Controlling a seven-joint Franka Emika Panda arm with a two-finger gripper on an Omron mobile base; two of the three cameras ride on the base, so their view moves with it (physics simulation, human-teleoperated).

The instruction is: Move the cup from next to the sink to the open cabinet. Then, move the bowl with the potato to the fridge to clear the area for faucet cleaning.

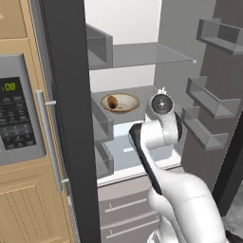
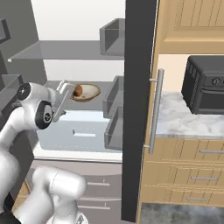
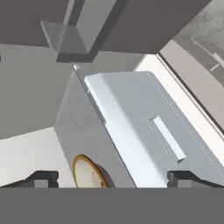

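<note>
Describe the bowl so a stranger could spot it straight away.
Look into the open fridge, at the grey middle shelf above the pale drawer. The bowl sits there, wide, shallow, beige with a tan rim. A small brown potato lies in it, and nothing else stands on that shelf.

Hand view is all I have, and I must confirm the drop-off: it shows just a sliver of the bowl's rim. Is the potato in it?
Observer: Yes, the potato lies inside the bowl.
Operator: Where does the bowl stand?
Observer: On the middle grey shelf of the fridge, above the pale drawer.
Operator: Is the gripper touching it?
Observer: No. The gripper is beside the bowl, with a gap between them.
</note>
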